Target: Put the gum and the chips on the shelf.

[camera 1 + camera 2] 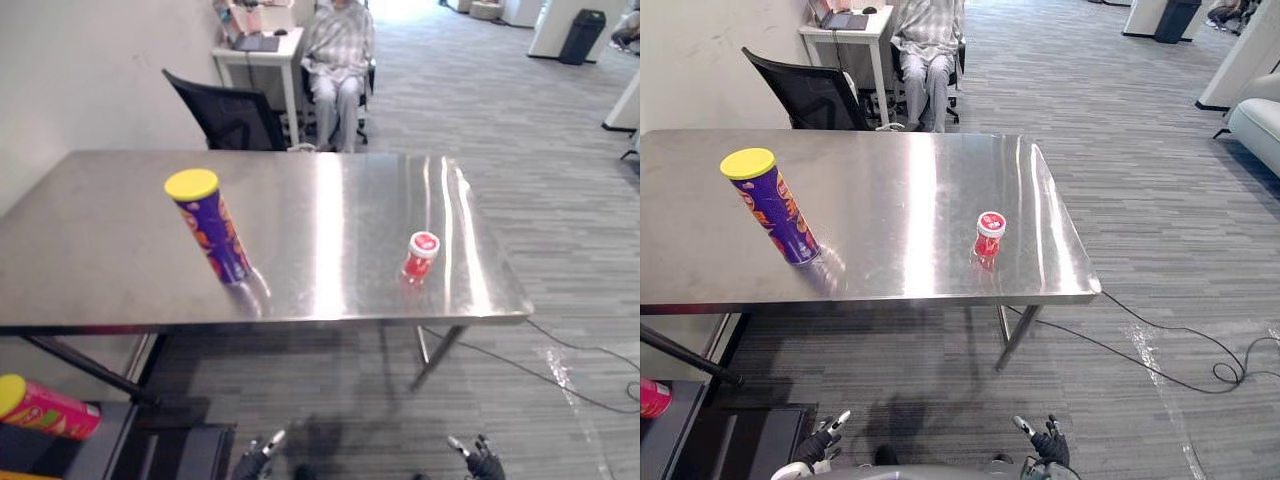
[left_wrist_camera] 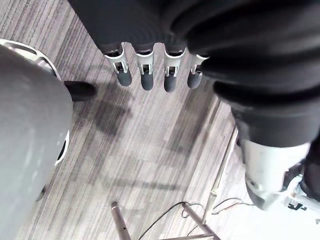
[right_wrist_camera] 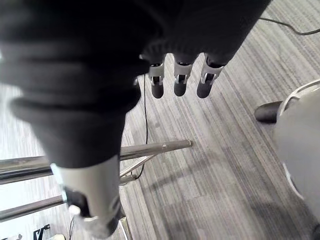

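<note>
A purple chips can (image 1: 212,227) with a yellow lid stands upright on the steel table (image 1: 120,260), left of its middle. A small red gum jar (image 1: 420,257) with a red-and-white lid stands near the table's front right corner. Both hands hang low in front of the table, far from either object. My left hand (image 1: 258,455) shows at the bottom edge, its fingers (image 2: 146,75) straight and holding nothing. My right hand (image 1: 480,458) is beside it to the right, fingers (image 3: 179,81) also straight and empty.
A pink can with a yellow lid (image 1: 45,408) lies on a dark low shelf (image 1: 150,445) at the lower left, under the table's left end. Behind the table stand a black office chair (image 1: 225,115) and a seated person (image 1: 338,60). A cable (image 1: 560,375) runs across the floor at right.
</note>
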